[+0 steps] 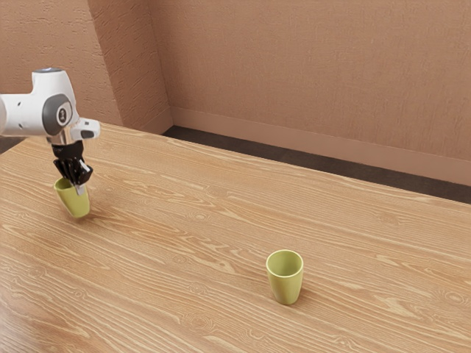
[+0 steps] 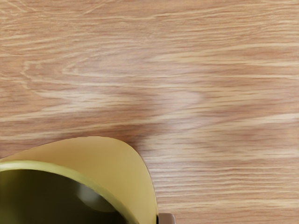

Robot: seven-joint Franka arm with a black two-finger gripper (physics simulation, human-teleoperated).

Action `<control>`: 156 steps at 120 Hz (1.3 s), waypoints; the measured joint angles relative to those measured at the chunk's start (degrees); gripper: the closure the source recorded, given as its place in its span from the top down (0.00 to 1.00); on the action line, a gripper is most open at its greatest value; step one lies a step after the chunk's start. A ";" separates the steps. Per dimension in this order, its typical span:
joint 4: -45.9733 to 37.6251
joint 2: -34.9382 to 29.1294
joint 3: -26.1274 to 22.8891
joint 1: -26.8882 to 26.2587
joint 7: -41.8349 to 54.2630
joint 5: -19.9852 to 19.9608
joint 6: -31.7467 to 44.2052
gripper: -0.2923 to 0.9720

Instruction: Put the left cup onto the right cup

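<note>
Here the claw point(image 1: 76, 179) is nearly closed, its fingers pinching the rim wall of the left cup point(image 1: 73, 198), one apparently inside the mouth and one outside. That rim grip probably explains the cup's lean: held by one side of its lip, it hangs tilted rather than upright, its base at or just above the desk point(image 1: 221, 213); whether it touches cannot be told. Gripping the lip also leaves the base free, which suits setting it down onto another cup.

The held cup is well apart from the right cup point(image 1: 284, 276), off toward the exterior view's left of it and farther back on the desk. The right cup stands upright on its own, mouth open upward, with nothing near it.

Both are plain olive-green tumblers without handles, tapering slightly toward the base. In the wrist view the left cup point(image 2: 93, 168) sits just under the hand, showing a thin bright rim, a dark interior and a smooth matte outer wall.
</note>
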 joint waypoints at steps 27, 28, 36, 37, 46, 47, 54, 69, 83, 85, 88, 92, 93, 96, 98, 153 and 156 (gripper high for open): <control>0.02 -2.23 0.50 -1.84 -0.01 0.00 -0.51 0.15; 0.02 -2.28 0.52 -1.90 -0.01 0.00 -0.53 0.15; 0.00 -3.08 0.59 -2.46 0.01 0.00 -0.77 0.15; 0.00 -3.20 0.59 -2.56 0.01 0.00 -0.83 0.15; 0.02 -4.06 0.64 -3.46 0.03 -0.01 -1.24 0.15; 0.02 -4.17 0.65 -3.57 0.03 -0.01 -1.29 0.15; 0.02 -4.88 0.69 -4.29 0.04 -0.01 -1.67 0.15; -0.06 -6.33 0.70 -5.90 0.06 -0.01 -2.59 0.15; -0.06 -7.51 0.90 -7.50 0.07 -0.02 -3.46 0.15; -0.07 -7.69 0.92 -7.72 0.08 -0.02 -3.58 0.15; -0.06 -7.96 0.93 -8.02 0.08 -0.01 -3.74 0.15; -0.06 -8.28 0.95 -8.49 0.08 -0.01 -3.95 0.15; -0.06 -8.34 0.95 -8.61 0.08 -0.01 -4.01 0.15; -0.06 -8.51 0.96 -8.95 0.08 0.01 -4.18 0.15; -0.09 -8.62 0.98 -9.20 0.08 0.01 -4.28 0.15; -1.69 -11.87 2.28 -16.42 0.10 0.05 -6.03 0.15; -1.81 -11.98 2.41 -16.80 0.10 0.05 -6.09 0.15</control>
